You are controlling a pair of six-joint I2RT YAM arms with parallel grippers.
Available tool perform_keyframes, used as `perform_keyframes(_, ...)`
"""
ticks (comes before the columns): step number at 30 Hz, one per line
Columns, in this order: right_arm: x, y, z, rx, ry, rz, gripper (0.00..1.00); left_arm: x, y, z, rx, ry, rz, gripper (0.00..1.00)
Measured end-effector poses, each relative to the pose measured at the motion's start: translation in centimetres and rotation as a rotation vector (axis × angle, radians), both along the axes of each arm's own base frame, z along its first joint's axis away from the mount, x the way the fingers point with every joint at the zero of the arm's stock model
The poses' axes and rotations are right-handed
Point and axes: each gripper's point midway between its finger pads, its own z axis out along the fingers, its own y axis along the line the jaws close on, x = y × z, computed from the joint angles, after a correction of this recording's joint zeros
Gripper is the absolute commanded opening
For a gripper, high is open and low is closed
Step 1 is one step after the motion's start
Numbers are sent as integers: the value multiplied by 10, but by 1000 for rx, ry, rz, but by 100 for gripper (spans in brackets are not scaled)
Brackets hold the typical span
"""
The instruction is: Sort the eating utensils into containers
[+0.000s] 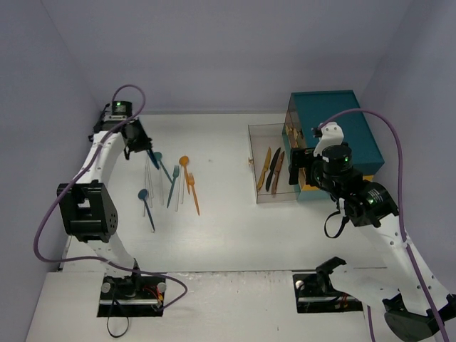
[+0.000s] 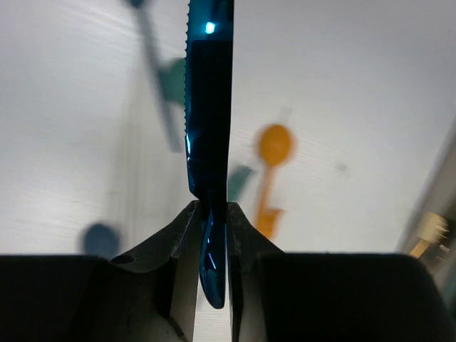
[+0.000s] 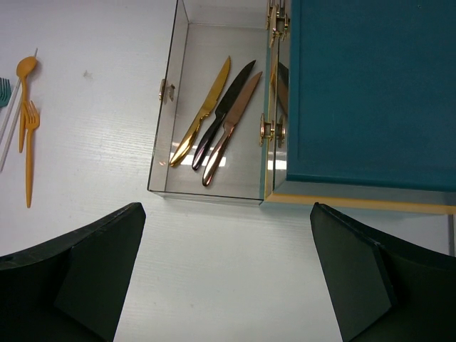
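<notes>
Pinching left claw [image 2: 212, 208]: closed on blue knife [image 2: 209, 107], arm stretched far left, raised over utensils [image 1: 171, 187] on table [image 1: 228, 228].
Right claw [image 3: 226, 214]: spread wide, nothing held, hung near box [image 3: 164, 128] of three knives [image 3: 221, 117].

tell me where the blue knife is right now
The blue knife is pinched in the left tool, at the far left of the table in the top view, just beside the loose forks and spoons.
</notes>
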Motion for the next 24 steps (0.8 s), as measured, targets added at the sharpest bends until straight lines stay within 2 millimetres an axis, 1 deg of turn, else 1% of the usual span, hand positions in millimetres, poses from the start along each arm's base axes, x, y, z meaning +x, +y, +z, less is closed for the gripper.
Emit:
perform_keyframes(1, 0, 0, 1, 1, -2, 0, 100, 4, -25, 9, -31, -29, -33, 0)
perform_keyframes(3, -1, 0, 1, 3, -5, 0, 100, 9, -81, 24, -99, -79, -114, 0)
perform_keyframes(5, -1, 0, 3, 4, -8, 0, 100, 6, -138, 32, -165, -106, -198, 0)
perform_keyframes(7, -1, 0, 4, 6, -12, 0, 100, -1, -193, 34, -221, -112, -279, 0)
perform_keyframes(9, -1, 0, 5, 8, -14, 0, 100, -3, -240, 38, -264, -121, -342, 0)
perform_keyframes(12, -2, -1, 7, 11, -20, 0, 100, -4, -304, 38, -317, -134, -426, 0)
perform_keyframes(15, -4, -2, 10, 17, -31, 0, 100, 3, -356, 37, -362, -164, -482, 0)
perform_keyframes(19, -7, -3, 14, 24, -44, 0, 100, 1, -412, 27, -395, -182, -539, 0)
perform_keyframes(22, -8, -4, 16, 28, -52, 1, 100, -3, -441, 7, -399, -169, -565, 0)
perform_keyframes(24, -9, -5, 18, 31, -57, 1, 100, -4, -456, -12, -393, -150, -572, 0)
